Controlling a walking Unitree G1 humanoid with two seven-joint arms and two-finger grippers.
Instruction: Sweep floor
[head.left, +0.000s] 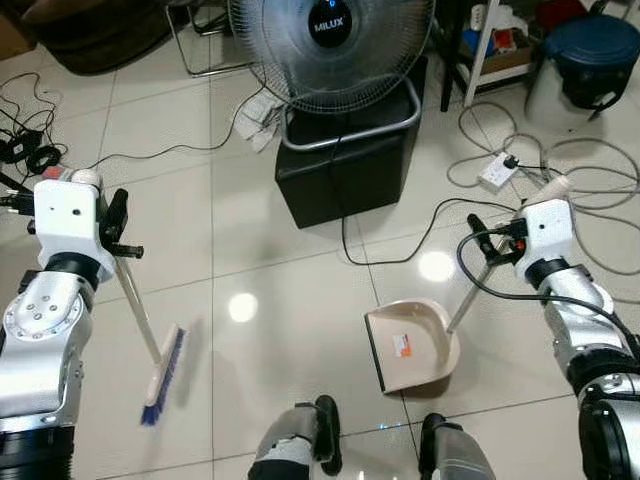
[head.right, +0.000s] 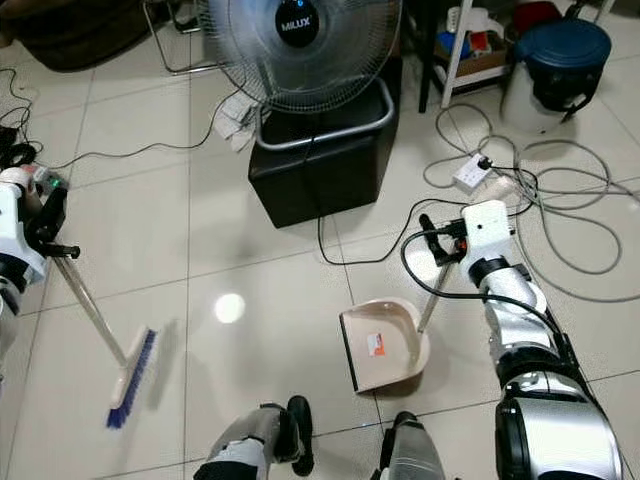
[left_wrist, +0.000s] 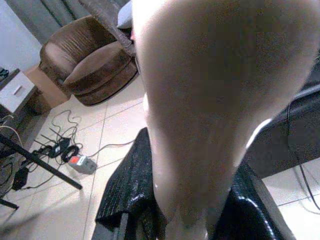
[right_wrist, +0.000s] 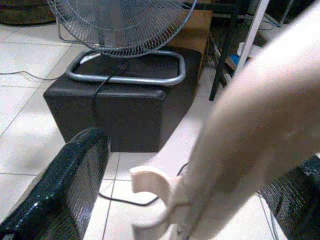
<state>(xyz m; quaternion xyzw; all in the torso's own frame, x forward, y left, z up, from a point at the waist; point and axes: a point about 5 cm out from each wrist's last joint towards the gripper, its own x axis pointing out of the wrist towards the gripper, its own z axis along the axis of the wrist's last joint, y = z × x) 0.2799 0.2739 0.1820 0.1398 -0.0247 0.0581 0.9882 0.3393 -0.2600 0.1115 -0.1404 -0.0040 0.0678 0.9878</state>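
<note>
A broom with a beige handle (head.left: 135, 300) and blue bristles (head.left: 163, 380) leans over the white tiles at my left. My left gripper (head.left: 115, 232) is shut on the broom handle near its top; the handle (left_wrist: 200, 100) looms close in the left wrist view. A beige dustpan (head.left: 412, 345) rests on the floor right of centre, its mouth facing the broom. Its long handle (head.left: 470, 295) rises to my right gripper (head.left: 490, 245), which is shut on it. In the right wrist view the dustpan handle (right_wrist: 250, 125) runs between the black fingers (right_wrist: 65, 185).
A standing fan (head.left: 330, 45) sits on a black box (head.left: 345, 165) straight ahead. Cables and a power strip (head.left: 497, 170) trail over the floor at right, more cables (head.left: 30, 150) at left. A dark bin (head.left: 592, 55) stands far right, a brown armchair (left_wrist: 92, 65) far left. My feet (head.left: 320, 445) show below.
</note>
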